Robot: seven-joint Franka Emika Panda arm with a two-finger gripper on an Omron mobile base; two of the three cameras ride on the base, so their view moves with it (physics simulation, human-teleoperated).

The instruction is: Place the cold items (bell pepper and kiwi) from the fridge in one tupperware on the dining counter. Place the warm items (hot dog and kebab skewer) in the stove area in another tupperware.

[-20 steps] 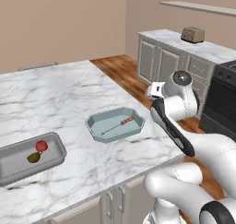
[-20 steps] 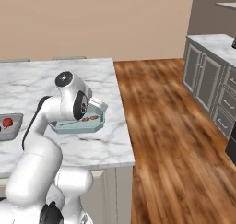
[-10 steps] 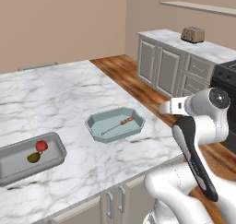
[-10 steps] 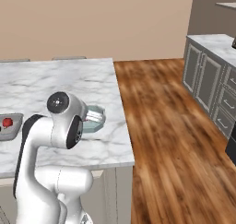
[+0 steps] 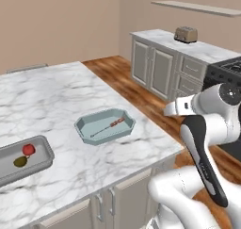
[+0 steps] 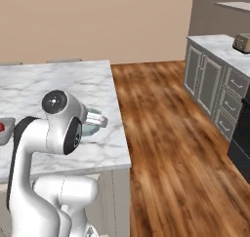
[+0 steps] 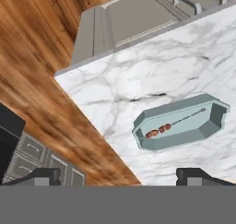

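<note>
A blue-grey tupperware point(image 5: 84, 128) point(image 7: 213, 119) lies near the dining counter's right edge. The kebab skewer point(image 5: 110, 126) point(image 7: 168, 125) rests inside it. At the counter's left end a grey tupperware point(image 5: 41, 161) holds the red bell pepper point(image 5: 28, 149) and the brownish kiwi point(image 5: 20, 161). My gripper point(image 7: 120, 177) is open with nothing between its fingertips point(image 7: 44, 176). It hangs off the counter's corner over the wood floor, apart from the blue-grey tupperware and looking back at it. In the right base view my arm covers most of that tupperware point(image 6: 92, 130). The hot dog is out of view.
The marble counter point(image 5: 56, 96) ends in a sharp corner beside the hand, with wood floor point(image 6: 166, 133) beyond. Grey cabinets along the far wall carry a toaster point(image 5: 186, 33) point(image 6: 241, 42). A dark stove point(image 5: 226, 70) stands close behind my arm.
My arm has swung away from the blue-grey tupperware, back toward its own base. The gripper stayed open and empty. Both base views have shifted slightly with the camera.
</note>
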